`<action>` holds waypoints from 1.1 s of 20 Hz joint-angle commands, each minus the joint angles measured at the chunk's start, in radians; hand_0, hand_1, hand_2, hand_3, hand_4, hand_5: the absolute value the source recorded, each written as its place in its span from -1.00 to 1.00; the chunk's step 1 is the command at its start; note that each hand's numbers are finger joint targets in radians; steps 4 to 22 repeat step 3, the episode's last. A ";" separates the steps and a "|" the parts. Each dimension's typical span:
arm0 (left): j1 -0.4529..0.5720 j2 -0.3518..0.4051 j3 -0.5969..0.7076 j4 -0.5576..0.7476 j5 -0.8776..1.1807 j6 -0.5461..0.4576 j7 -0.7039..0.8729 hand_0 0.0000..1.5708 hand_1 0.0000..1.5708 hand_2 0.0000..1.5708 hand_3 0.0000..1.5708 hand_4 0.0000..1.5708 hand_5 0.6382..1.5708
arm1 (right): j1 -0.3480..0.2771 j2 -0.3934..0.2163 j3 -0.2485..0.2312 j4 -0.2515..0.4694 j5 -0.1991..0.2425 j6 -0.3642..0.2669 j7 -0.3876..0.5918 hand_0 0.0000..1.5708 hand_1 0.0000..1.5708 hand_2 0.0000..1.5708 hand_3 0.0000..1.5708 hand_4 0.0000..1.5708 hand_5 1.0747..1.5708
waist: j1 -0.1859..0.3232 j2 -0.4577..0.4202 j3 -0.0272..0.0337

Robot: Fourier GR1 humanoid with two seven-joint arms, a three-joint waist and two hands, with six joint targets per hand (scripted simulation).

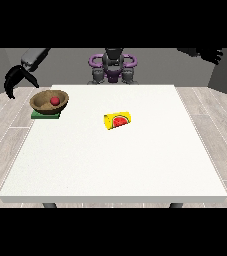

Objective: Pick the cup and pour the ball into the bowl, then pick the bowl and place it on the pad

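Grey walls and a pale plank floor are seen behind a large white table, which fills most of the front view. At the far edge of the table the robot's torso is seen, small, with purple rings at its shoulders.

Near the table's far corner at the view's left, a brown wooden bowl is set on a green pad, of which only the near edge and corners are shown from under the bowl. Inside the bowl a red ball is seen, resting toward the side nearer the table's middle. Well apart from the bowl, close to the table's centre, a yellow cup with a watermelon picture is laid on its side, its length running across the view.

The hand at the view's left is held off the table's edge, above the floor and just beyond the bowl, touching nothing; its dark fingers are spread and hang downward in a relaxed curve, with nothing held. The hand at the view's right is raised high near the upper corner, far from the table's things; whether its fingers are spread or curled cannot be told, and nothing is seen in it.
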 commanded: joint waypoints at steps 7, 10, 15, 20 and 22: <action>0.040 -0.077 -0.077 0.032 -0.051 0.051 0.092 -1.00 -1.00 -1.00 -1.00 0.15 0.97 | -0.092 0.097 0.049 -0.093 -0.024 0.072 0.098 -1.00 -1.00 -1.00 -1.00 -0.39 0.45 | -0.058 -0.233 -0.0039; 0.040 -0.077 -0.077 0.032 -0.051 0.051 0.092 -1.00 -1.00 -1.00 -1.00 0.15 0.97 | -0.092 0.097 0.049 -0.093 -0.024 0.072 0.098 -1.00 -1.00 -1.00 -1.00 -0.39 0.45 | -0.058 -0.233 -0.0039; 0.040 -0.077 -0.077 0.032 -0.051 0.051 0.092 -1.00 -1.00 -1.00 -1.00 0.15 0.97 | -0.092 0.097 0.049 -0.093 -0.024 0.072 0.098 -1.00 -1.00 -1.00 -1.00 -0.39 0.45 | -0.058 -0.233 -0.0039; 0.040 -0.077 -0.077 0.032 -0.051 0.051 0.092 -1.00 -1.00 -1.00 -1.00 0.15 0.97 | -0.092 0.097 0.049 -0.093 -0.024 0.072 0.098 -1.00 -1.00 -1.00 -1.00 -0.39 0.45 | -0.058 -0.233 -0.0039; 0.040 -0.077 -0.077 0.032 -0.051 0.051 0.092 -1.00 -1.00 -1.00 -1.00 0.15 0.97 | -0.092 0.097 0.049 -0.093 -0.024 0.072 0.098 -1.00 -1.00 -1.00 -1.00 -0.39 0.45 | -0.058 -0.233 -0.0039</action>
